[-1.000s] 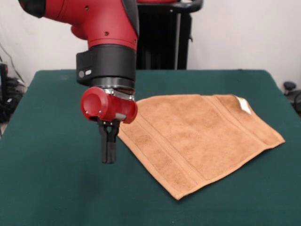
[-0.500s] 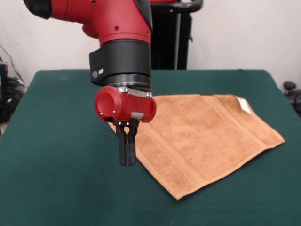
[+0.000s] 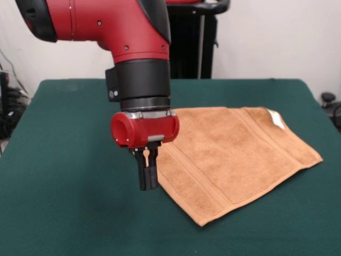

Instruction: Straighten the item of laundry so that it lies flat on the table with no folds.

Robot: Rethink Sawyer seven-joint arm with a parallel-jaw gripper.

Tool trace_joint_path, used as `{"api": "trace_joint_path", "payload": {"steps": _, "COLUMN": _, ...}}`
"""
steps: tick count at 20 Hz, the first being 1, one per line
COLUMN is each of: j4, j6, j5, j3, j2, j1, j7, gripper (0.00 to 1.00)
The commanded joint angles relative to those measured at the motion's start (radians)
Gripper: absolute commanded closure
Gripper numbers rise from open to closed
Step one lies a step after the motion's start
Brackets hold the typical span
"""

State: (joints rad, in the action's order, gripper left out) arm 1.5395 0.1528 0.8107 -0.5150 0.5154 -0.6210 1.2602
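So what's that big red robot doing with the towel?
The red robot arm is trying to smooth out a tan-orange towel on the green table. Its hand hangs low at the towel's left edge with its two black fingers pressed together, not holding anything. The towel looks mostly spread out, sitting crooked on the table, with a little white tag at its far corner.

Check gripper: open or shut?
Shut. The gripper has its two black fingers pressed together, no gap, at the towel edge.
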Motion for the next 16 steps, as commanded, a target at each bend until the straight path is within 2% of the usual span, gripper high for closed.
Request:
{"api": "trace_joint_path", "payload": {"steps": 1, "j4": 0.107, "j6": 0.158, "j5": -0.047, "j3": -0.147, "j2": -0.090, "j1": -0.003, "j7": -0.049, "gripper": 1.00}}
{"api": "trace_joint_path", "payload": {"steps": 7, "j4": 0.123, "j6": 0.101, "j5": -0.022, "j3": -0.219, "j2": -0.118, "j1": -0.045, "j7": -0.051, "gripper": 1.00}}
{"api": "trace_joint_path", "payload": {"steps": 16, "j4": 0.103, "j6": 0.118, "j5": -0.006, "j3": -0.176, "j2": -0.121, "j1": -0.008, "j7": -0.014, "gripper": 1.00}}
